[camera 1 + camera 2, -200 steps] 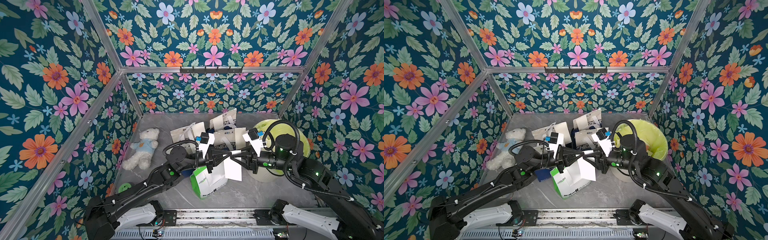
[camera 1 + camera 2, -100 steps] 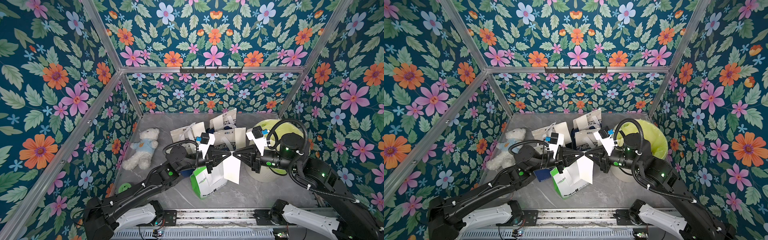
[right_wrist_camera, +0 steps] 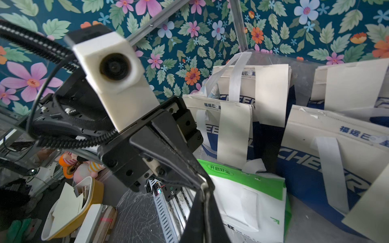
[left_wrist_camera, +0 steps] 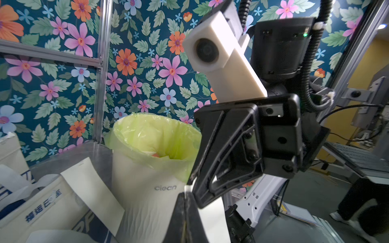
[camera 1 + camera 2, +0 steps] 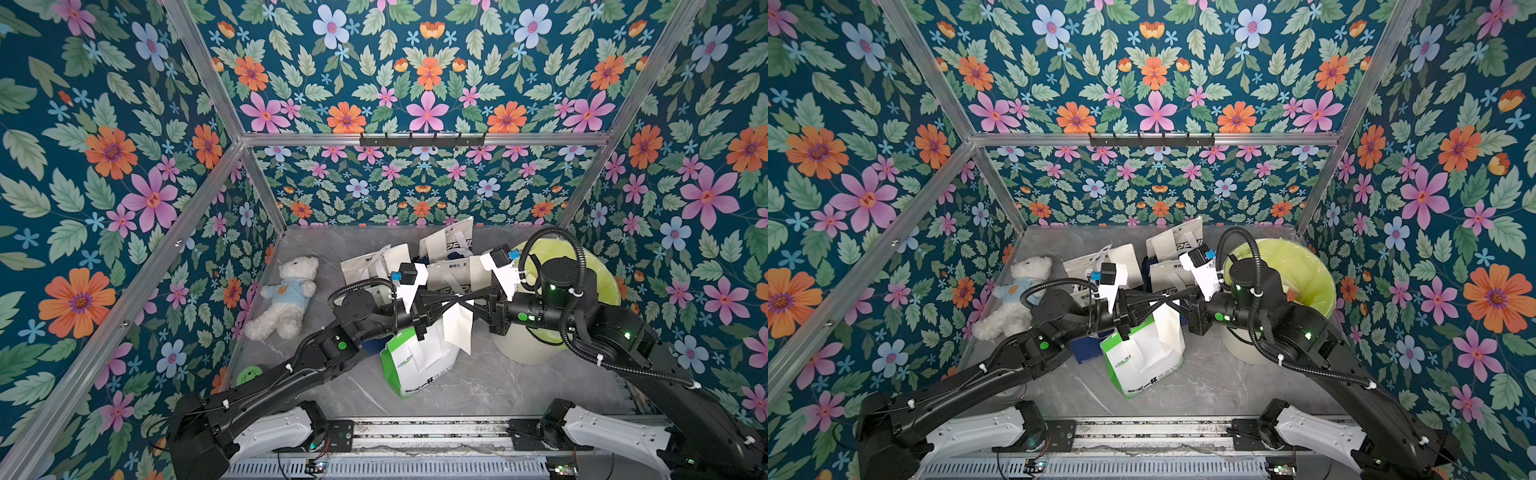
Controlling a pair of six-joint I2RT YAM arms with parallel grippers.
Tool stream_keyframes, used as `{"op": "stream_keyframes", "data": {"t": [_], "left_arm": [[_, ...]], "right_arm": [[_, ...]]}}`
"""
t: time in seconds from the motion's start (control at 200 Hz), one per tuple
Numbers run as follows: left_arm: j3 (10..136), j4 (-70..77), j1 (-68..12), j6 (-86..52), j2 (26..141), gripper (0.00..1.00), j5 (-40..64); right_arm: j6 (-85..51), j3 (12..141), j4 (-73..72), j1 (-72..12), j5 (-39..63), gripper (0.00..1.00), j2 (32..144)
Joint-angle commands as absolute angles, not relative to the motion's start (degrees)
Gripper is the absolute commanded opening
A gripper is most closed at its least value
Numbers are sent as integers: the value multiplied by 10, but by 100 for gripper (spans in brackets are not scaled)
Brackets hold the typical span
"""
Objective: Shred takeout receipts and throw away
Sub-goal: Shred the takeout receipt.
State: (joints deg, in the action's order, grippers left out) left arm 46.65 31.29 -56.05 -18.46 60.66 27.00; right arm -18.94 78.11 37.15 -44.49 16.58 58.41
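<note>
Reading "COOL TEA", green-and-white bag point(image 5: 409, 368), receipt point(image 5: 457, 332) hanging near it

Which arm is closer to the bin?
Right. Its wrist overlaps the bin's rim from above; the left arm comes from the teddy's side, left claw on the receipt, short of the bin.
</note>
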Motion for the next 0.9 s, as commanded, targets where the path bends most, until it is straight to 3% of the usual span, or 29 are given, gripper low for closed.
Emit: {"op": "stream_keyframes", "data": {"t": [0.0, 0.345, 0.615, 0.895], "left_arm": [[460, 397, -575, -119, 596, 0, 304], [438, 429, -585, -107, 578, 0, 279], [416, 417, -585, -111, 519, 0, 243], [416, 362, -585, -97, 481, 0, 217]], "right_arm": [[-246, 795, 398, -444, 71, 0, 603], [-278, 819, 435, -419, 39, 0, 622], [-279, 803, 453, -285, 79, 0, 595], [-264, 849, 537, -106, -18, 0, 575]]}}
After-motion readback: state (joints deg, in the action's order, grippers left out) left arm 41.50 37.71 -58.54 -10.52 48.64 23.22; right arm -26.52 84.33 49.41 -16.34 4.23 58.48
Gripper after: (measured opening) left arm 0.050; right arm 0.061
